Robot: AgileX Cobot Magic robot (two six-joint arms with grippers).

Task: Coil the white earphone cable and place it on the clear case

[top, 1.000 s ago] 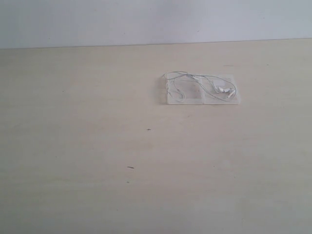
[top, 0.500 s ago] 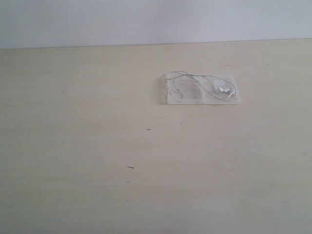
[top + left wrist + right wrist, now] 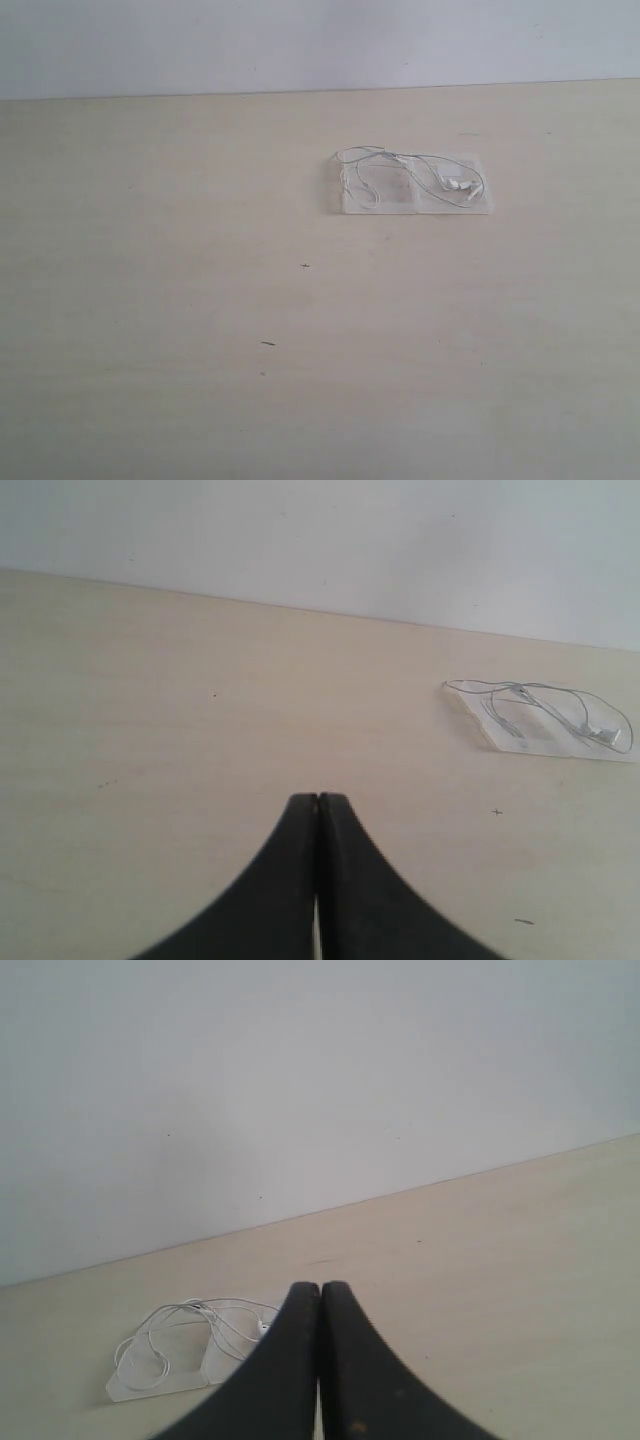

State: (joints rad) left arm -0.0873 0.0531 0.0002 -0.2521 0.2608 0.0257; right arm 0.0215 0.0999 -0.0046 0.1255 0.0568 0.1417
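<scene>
Above pale table [image 3: 200, 300], left gripper [image 3: 317, 805] and right gripper [image 3: 320, 1290] hover, jaws pressed together.

Left hand [image 3: 317, 800], right hand [image 3: 320, 1288]: black (straight-edged, tapering).

the white earphone cable [image 3: 455, 184] lay in loose loops atop the clear case [image 3: 395, 201], flat and opened out, well ahead of the left claw [image 3: 317, 802] and right claw [image 3: 320, 1290].

pale beige surface [image 3: 150, 300] with a clear case [image 3: 400, 205] lying flat on it. two tiny dark specks [image 3: 268, 343] sit well apart from the case, nearer the camera.
</scene>
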